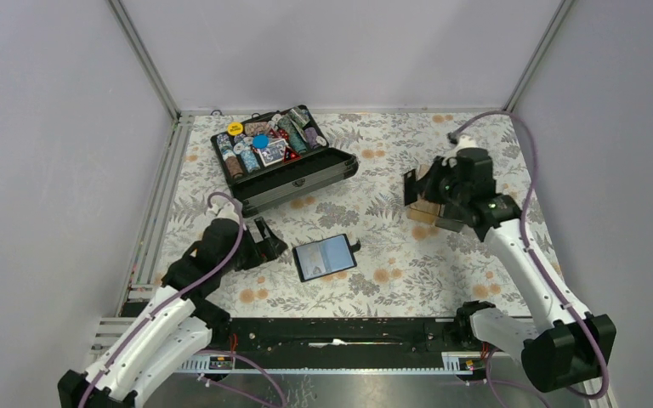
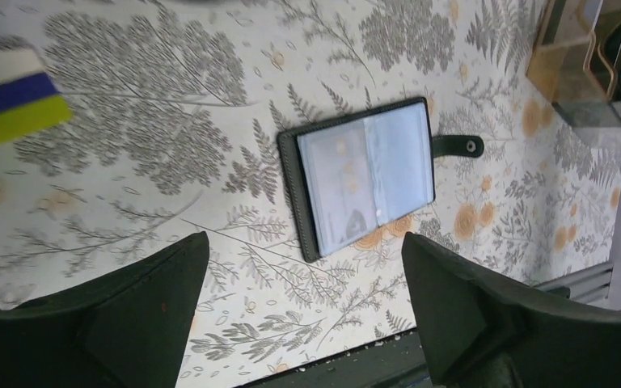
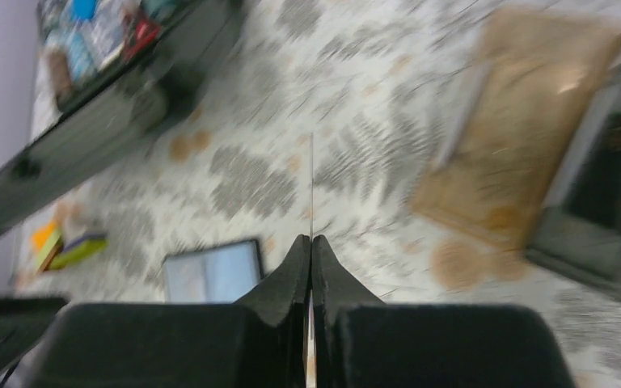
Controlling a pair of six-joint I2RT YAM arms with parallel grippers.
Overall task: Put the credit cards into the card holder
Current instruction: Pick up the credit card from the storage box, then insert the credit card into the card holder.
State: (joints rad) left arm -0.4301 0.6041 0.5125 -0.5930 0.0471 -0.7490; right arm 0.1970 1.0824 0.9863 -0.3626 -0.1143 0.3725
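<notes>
While the right claw (image 3: 311, 246) clamps a card (image 3: 311, 182) edge-on over the tabletop (image 1: 391, 153), the left claw (image 2: 305, 242) gapes above the unfolded holder (image 1: 325, 257). Thin, stiff and slick, the card probably wants pinching at one end, the other free for a pocket.

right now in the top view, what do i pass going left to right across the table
left gripper, jaws open → card holder, lying open → right gripper, jaws shut on a credit card; chip case left out, it spans the first two
</notes>
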